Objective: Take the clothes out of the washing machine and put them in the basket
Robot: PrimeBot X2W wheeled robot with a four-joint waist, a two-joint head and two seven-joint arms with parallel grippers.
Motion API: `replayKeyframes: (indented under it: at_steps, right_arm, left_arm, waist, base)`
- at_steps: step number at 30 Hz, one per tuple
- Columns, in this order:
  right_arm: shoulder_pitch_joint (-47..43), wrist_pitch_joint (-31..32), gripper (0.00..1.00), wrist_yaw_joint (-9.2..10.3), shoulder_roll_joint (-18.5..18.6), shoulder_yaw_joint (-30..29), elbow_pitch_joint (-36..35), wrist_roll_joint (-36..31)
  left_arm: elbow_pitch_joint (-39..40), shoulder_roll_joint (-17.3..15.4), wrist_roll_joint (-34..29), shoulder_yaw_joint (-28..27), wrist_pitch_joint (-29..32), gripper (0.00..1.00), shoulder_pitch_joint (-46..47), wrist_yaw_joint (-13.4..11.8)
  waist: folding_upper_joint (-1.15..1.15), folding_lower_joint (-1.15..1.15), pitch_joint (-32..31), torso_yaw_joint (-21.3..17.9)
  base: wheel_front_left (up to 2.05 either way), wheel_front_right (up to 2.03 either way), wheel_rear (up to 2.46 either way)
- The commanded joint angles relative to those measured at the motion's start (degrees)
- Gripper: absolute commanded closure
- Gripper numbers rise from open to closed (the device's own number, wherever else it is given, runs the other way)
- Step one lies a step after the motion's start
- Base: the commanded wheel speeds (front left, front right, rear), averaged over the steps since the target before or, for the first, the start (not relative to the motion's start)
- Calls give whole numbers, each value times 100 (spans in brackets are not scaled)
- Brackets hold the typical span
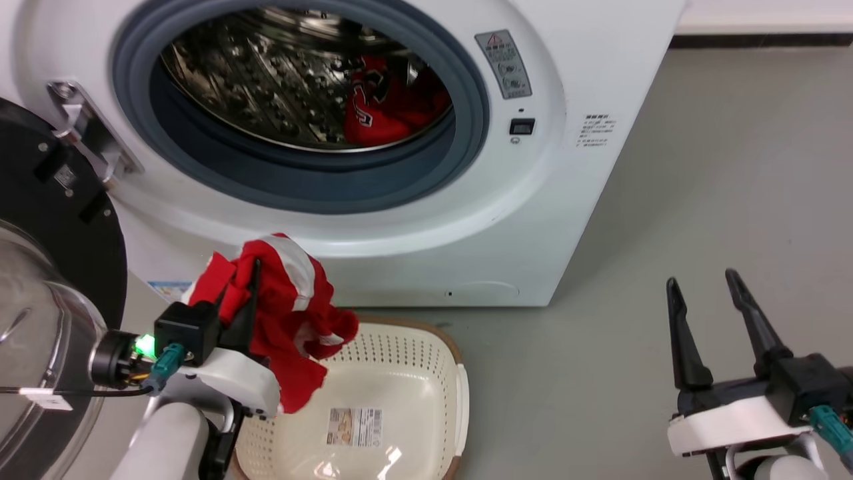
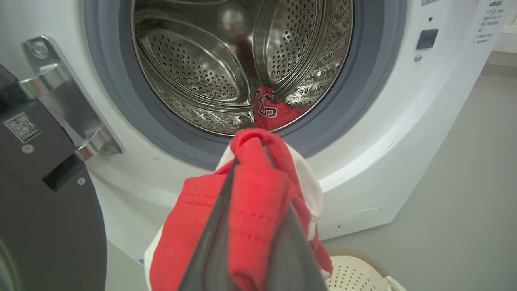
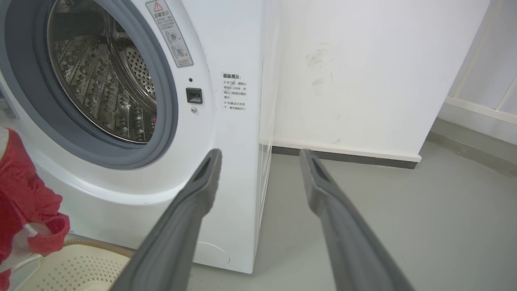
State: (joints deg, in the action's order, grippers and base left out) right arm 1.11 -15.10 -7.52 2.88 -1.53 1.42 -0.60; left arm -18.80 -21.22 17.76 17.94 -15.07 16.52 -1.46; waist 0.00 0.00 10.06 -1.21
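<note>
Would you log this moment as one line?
left gripper: shut on trimmed garment over basket edge | right gripper: open | printed garment: in washing machine

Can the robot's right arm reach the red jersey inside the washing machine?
Probably yes. The door hangs open, the right gripper is open and empty, and nothing blocks its way to the red jersey in the drum.

We see a red warning triangle [image 3: 155, 6] on the washing machine [image 3: 238, 182]. Chinese words [image 3: 234, 92] sit beside it (too small for us). The door [image 2: 48, 226] has a square code [image 2: 22, 127].
</note>
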Motion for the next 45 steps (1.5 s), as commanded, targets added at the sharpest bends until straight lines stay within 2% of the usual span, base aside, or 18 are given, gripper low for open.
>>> replayKeyframes:
  at_steps: [1,6,14,24,35,43,44,45]
  right_arm:
    - [82,-10,0,6,-1,-5,-36,-54]
    - [224,-10,0,6,-2,-20,-96,-137]
    - [545,-10,0,6,-2,-142,-315,-214]
    - [782,-10,0,6,-2,-266,-683,-315]
    - [891,-10,0,6,-3,-416,-1031,-359]
    - [1023,-10,0,6,-3,-269,-1005,-304]
    - [1043,-10,0,6,-3,-254,-997,-300]
    - [1051,-10,0,6,-3,-235,-983,-298]
  left_arm:
    - [-62,49,-9,-12,-15,100,-47,27]
    - [-725,310,21,-171,-15,100,27,96]
    - [-1847,634,-312,-247,-15,100,568,284]
    - [-3216,721,-593,-435,-15,100,1659,319]
    - [-4083,859,-768,-490,-15,100,2420,302]
    - [-4455,955,-739,-611,-15,100,2638,284]
    - [-4452,969,-704,-645,-15,61,2627,286]
    - [-4462,1002,-638,-707,-15,0,2599,298]
  waist:
    - [0,0,184,22]
    - [0,0,647,-39]
    - [0,0,1635,-221]
    - [0,0,2905,-328]
    - [0,0,3724,-313]
    - [0,0,3866,-365]
    - [0,0,3847,-363]
    - [0,0,3816,-360]
  base:
    - [0,0,0]
    - [0,0,0]
    - [0,0,0]
    - [0,0,0]
    - [0,0,0]
    - [0,0,0]
    - [0,0,0]
    - [0,0,0]
